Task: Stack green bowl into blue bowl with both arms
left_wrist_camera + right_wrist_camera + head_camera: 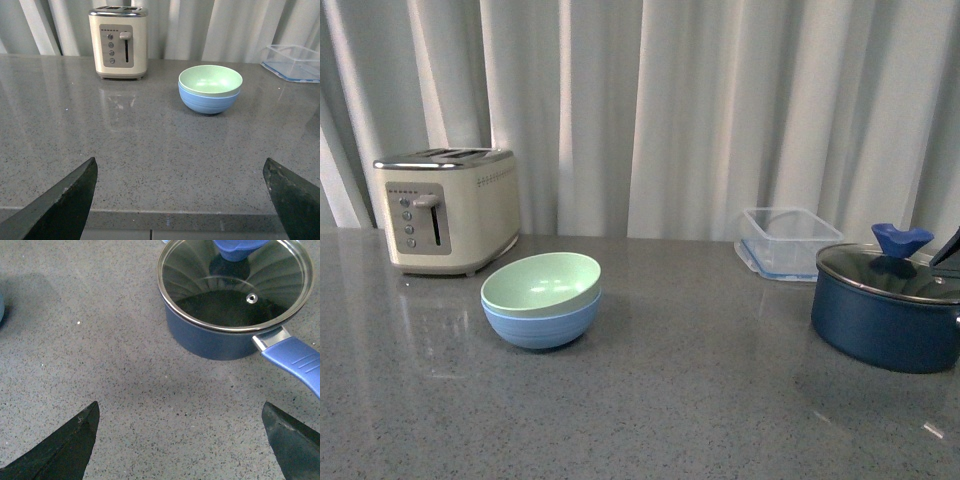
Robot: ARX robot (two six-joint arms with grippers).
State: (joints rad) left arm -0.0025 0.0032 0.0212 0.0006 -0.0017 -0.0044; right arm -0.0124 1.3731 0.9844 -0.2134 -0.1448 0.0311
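Observation:
The pale green bowl sits nested inside the light blue bowl on the grey counter, left of centre. Both also show in the left wrist view, the green bowl in the blue bowl, far from the gripper. My left gripper is open and empty, above the counter's near edge. My right gripper is open and empty, above bare counter near the navy pot. Neither gripper shows clearly in the front view; a dark sliver sits at the right edge.
A cream toaster stands at the back left. A clear plastic container sits at the back right. A dark navy pot with a glass lid and blue handle stands at the right. White curtains hang behind.

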